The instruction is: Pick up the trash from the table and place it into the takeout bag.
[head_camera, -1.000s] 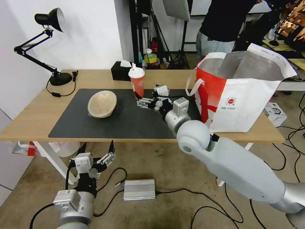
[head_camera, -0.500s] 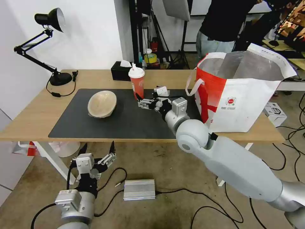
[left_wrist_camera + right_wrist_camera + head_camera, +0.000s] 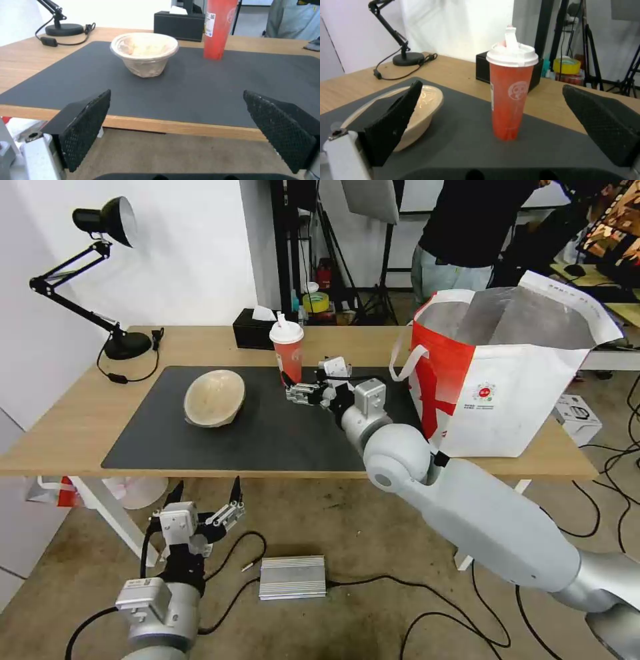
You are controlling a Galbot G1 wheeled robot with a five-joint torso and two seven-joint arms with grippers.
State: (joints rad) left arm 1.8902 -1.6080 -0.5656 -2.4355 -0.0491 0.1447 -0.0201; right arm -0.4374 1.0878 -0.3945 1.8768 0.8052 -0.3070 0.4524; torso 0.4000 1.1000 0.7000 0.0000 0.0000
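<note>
Now the right gripper (image 3: pixel 293 384), jaws wide and empty, faces the red paper cup (image 3: pixel 287 351) on the mat; black tissue box (image 3: pixel 253 330) behind at twelve o'clock, beige pulp bowl (image 3: pixel 214 397) at nine, takeout bag (image 3: pixel 507 373) at three. Left gripper (image 3: pixel 203 493) hangs open below the table (image 3: pixel 67 427).

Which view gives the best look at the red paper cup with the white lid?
The right wrist view: the red paper cup stands whole, lid and straw included, framed by the open right gripper. The head view shows it small and far; the left wrist view crops its top.
</note>
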